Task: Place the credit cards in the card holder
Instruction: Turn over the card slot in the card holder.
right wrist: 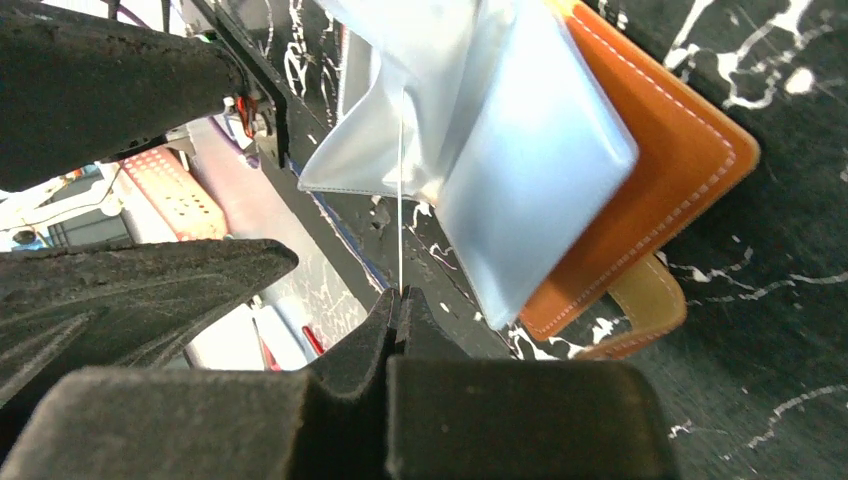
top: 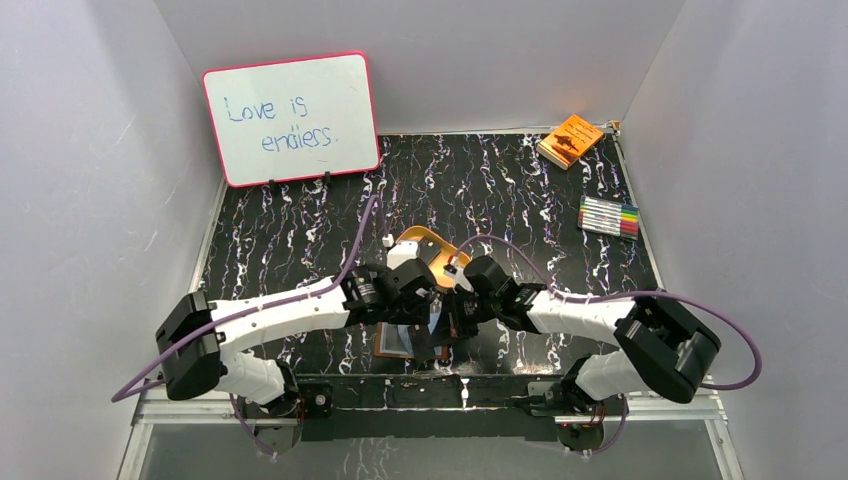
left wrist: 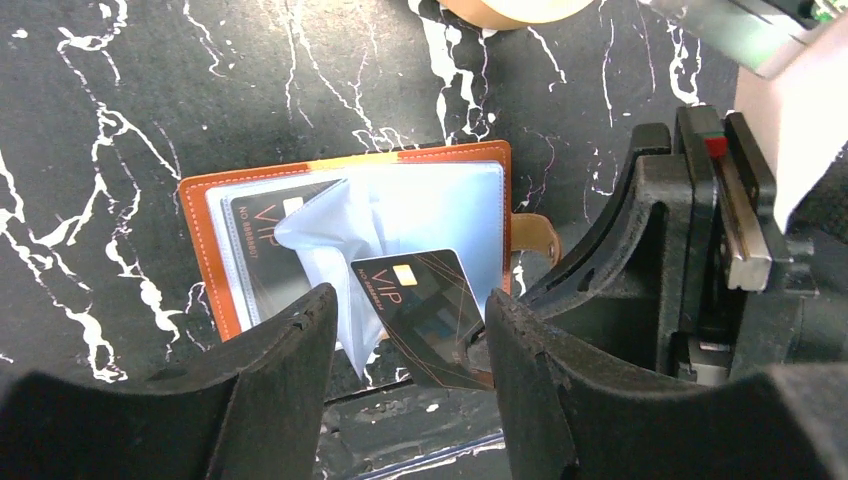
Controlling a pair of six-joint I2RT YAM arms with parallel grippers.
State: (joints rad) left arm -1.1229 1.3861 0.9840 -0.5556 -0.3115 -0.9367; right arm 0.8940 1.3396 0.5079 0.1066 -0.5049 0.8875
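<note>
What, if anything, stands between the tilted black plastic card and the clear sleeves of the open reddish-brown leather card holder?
No separate object does. The black card overlaps the card holder, but a rumpled clear sleeve bulges up at its leading corner, and whether that pocket's mouth is open cannot be seen.

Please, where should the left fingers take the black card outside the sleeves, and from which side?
Probably its near end, left of centre, coming from the near side. The black card is tilted, its far end toward the sleeves of the card holder, and the right gripper seems to pinch its near right corner, leaving that part free.
</note>
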